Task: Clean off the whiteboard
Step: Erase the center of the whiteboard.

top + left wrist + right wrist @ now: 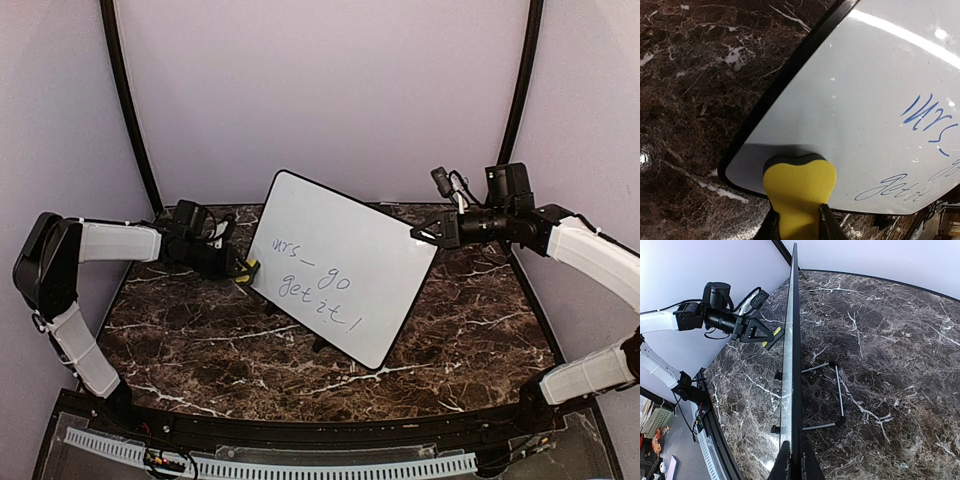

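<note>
The whiteboard (340, 260), a large glossy white rectangular board in a thin black frame, stands tilted and leaning back on its silver wire stand (837, 395), resting on the dark brown white-veined marble table (200, 340). Blue handwriting (315, 290) covers its lower half (the upper part is blank). At the board's left edge, near a rounded corner, the left gripper (243, 268) is clamped on a small yellow foam eraser block (799, 185), whose dark felt face is tilted towards the white surface, apart from the writing. At the board's upper right edge, the right gripper (420, 235) pinches the frame, one finger on each side.
</note>
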You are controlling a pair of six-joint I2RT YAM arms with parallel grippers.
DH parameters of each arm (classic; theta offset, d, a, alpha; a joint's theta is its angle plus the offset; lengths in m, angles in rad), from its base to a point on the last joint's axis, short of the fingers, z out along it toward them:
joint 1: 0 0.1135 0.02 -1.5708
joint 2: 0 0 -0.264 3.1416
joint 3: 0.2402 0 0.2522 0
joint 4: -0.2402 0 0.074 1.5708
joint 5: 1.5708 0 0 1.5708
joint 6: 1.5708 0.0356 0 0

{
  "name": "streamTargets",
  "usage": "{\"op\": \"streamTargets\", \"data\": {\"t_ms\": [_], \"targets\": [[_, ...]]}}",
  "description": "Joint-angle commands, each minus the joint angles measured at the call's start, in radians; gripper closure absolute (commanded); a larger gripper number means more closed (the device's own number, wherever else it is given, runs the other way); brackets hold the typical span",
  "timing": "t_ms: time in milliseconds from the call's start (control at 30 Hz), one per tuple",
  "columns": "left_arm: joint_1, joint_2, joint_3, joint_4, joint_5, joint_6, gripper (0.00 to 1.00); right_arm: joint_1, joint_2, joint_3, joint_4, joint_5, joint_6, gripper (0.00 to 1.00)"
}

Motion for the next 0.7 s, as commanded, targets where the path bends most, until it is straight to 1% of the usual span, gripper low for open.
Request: {"op": "streamTargets", "data": {"t_ms": [0, 133, 367, 533, 667], "targets": [[-0.005, -0.019, -0.036, 0.023, 0.014, -0.019, 0.96, 0.011, 0.013, 0.011, 0.082, -0.018, -0.078, 1.0], [-0.005, -0.001, 0.021, 0.008, 0.006, -0.008, 0.96, 0.012, 0.008, 0.01, 0.083, -0.019, -0.076, 1.0], [-0.005, 0.053, 0.176, -0.04, -0.01, 0.03, 0.96, 0.014, 0.004, 0.011, 0.079, -0.02, -0.075, 1.0], [-0.012, 0.052, 0.175, -0.048, -0.003, 0.032, 0.96, 0.015, 0.005, 0.01, 0.079, -0.018, -0.074, 1.0], [-0.045, 0.027, 0.135, -0.075, -0.047, 0.059, 0.96, 0.015, 0.015, 0.016, 0.078, -0.019, -0.075, 1.0]]}}
